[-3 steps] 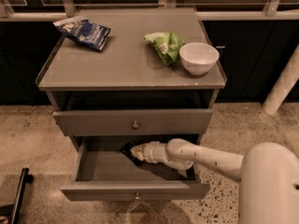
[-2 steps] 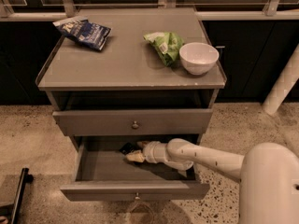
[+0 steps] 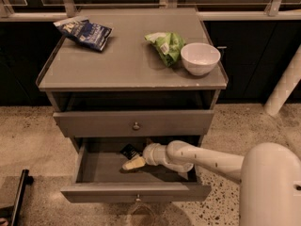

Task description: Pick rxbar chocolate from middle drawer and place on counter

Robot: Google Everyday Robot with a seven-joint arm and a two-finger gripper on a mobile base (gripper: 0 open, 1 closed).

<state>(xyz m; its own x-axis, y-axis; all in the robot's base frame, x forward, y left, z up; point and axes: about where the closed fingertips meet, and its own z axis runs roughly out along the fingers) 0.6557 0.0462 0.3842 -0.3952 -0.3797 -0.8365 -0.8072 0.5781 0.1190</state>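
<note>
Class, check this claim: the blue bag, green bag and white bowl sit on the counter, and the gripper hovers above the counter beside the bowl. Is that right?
Not quite. The camera view shows the gripper inside the open middle drawer, by the rxbar chocolate, not above the counter. The blue bag, green bag and white bowl do sit on the counter.

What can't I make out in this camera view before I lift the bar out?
Camera view:
- rxbar chocolate: its near end lies behind the gripper, which is low in the middle drawer. Contact between them is unclear, and the print is too small to read.
- Drawer's right floor: hidden behind the arm.
- Drawer's back: in shadow under the upper drawer front.
</note>
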